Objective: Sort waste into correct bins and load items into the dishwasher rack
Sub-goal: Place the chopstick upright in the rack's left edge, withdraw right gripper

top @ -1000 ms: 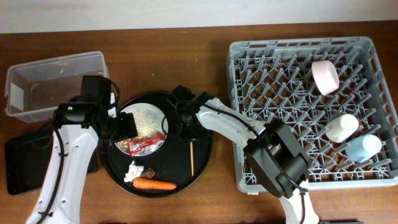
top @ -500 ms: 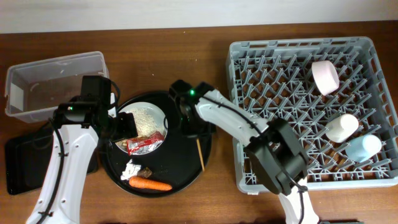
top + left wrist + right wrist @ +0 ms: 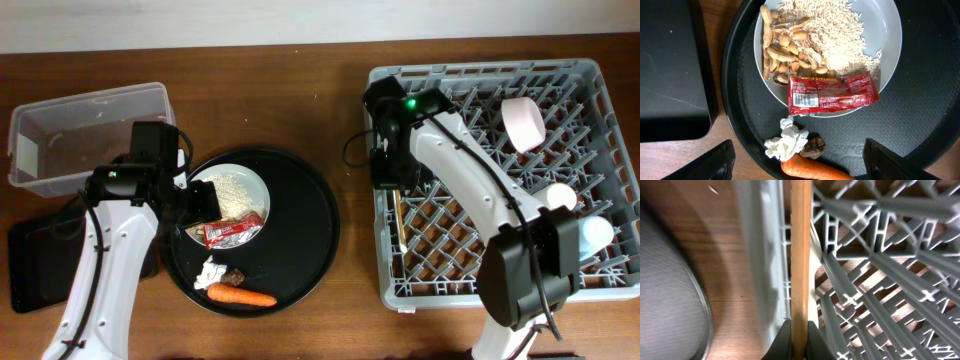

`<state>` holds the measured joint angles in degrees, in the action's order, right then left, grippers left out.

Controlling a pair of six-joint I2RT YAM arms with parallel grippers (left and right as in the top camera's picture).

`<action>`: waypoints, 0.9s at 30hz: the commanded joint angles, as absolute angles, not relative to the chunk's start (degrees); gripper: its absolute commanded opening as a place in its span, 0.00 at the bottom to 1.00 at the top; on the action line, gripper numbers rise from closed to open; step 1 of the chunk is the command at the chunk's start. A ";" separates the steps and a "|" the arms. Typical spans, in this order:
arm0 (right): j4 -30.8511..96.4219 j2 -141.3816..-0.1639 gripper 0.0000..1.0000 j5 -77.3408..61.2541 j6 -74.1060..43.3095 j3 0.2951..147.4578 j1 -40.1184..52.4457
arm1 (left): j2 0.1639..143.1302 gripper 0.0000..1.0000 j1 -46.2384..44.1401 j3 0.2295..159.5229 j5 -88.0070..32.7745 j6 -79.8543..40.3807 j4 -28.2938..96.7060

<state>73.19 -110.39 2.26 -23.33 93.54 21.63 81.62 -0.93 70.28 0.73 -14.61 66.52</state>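
My left gripper (image 3: 800,167) hangs open over the black tray (image 3: 310,225), with its fingers (image 3: 710,160) wide apart. Below it a white plate (image 3: 887,30) holds rice (image 3: 840,30) and peanut shells (image 3: 785,52). A red wrapper (image 3: 832,92) lies across the plate's rim. A crumpled tissue (image 3: 787,141), a brown scrap (image 3: 814,145) and a carrot (image 3: 245,296) rest on the tray. My right gripper (image 3: 800,340) is shut on a wooden chopstick (image 3: 801,255), which it holds just inside the left wall of the grey dishwasher rack (image 3: 480,75).
A clear plastic bin (image 3: 85,135) stands at the far left with a black bin (image 3: 30,265) in front of it. In the rack sit a pink cup (image 3: 523,124), a white cup (image 3: 550,205) and a pale blue cup (image 3: 585,237).
My right gripper has carried the chopstick from the tray rightward to the rack's left edge. The left arm has stayed where it was.
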 commanded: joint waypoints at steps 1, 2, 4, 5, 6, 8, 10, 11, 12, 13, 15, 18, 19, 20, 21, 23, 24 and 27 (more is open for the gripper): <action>70.61 -110.30 0.05 3.73 -22.72 88.49 20.88 | 80.75 0.81 -0.67 70.54 1.28 -14.98 66.57; 70.08 -110.30 0.05 3.73 -22.70 87.79 20.86 | 80.75 0.81 -0.67 70.54 1.28 -14.98 66.57; 69.71 -110.30 0.21 3.73 -22.70 87.53 20.86 | 80.75 0.81 -0.67 70.54 1.28 -14.98 66.57; 69.58 -110.30 0.31 3.70 -22.72 87.55 20.86 | 80.75 0.81 -0.67 70.54 1.30 -14.98 66.57; 69.76 -110.28 0.35 3.70 -22.70 87.77 20.86 | 80.75 0.81 -0.67 70.54 1.28 -14.98 66.65; 71.16 -109.93 0.36 3.70 -22.70 89.08 20.86 | 80.75 0.81 -0.67 70.54 1.28 -14.98 66.70; 73.78 -107.46 0.36 3.60 -22.72 93.51 20.73 | 80.75 0.81 -0.67 70.54 1.28 -14.98 66.70; 74.41 -105.95 0.36 3.44 -22.72 95.24 20.45 | 80.75 0.81 -0.67 70.54 1.28 -14.98 66.72; 75.22 -103.33 0.36 3.25 -22.70 97.38 19.59 | 80.75 0.81 -0.67 70.54 1.28 -14.98 66.72; 75.81 -100.47 0.43 3.22 -22.70 98.83 18.11 | 80.75 0.82 -0.67 70.54 1.28 -14.98 66.72; 76.86 -95.07 0.52 3.05 -22.70 99.31 13.87 | 80.75 0.82 -0.69 70.54 1.28 -14.98 66.72; 81.52 -92.20 0.57 0.97 -17.96 99.29 7.99 | 80.75 0.82 -0.69 70.54 1.26 -14.98 66.72; 82.91 -92.27 0.57 0.64 -16.67 99.15 6.87 | 80.75 0.86 -0.69 70.54 1.10 -14.98 66.70; 83.79 -92.29 0.57 0.67 -15.77 98.45 5.96 | 80.75 0.87 -0.69 70.54 -0.10 -14.98 66.70; 84.23 -92.29 0.62 0.64 -14.00 97.67 5.23 | 80.77 0.87 -0.71 70.48 -2.02 -14.98 66.65; 84.27 -92.31 0.67 0.78 -11.75 97.21 4.73 | 80.86 0.87 -0.73 69.73 -3.31 -14.94 66.28; 84.25 -92.29 0.68 0.71 -11.29 97.17 4.73 | 80.97 0.91 -0.75 68.86 -3.77 -14.94 65.73; 84.18 -92.31 0.68 0.69 -11.33 97.17 4.73 | 81.08 0.92 -0.73 64.86 -8.49 -15.03 63.00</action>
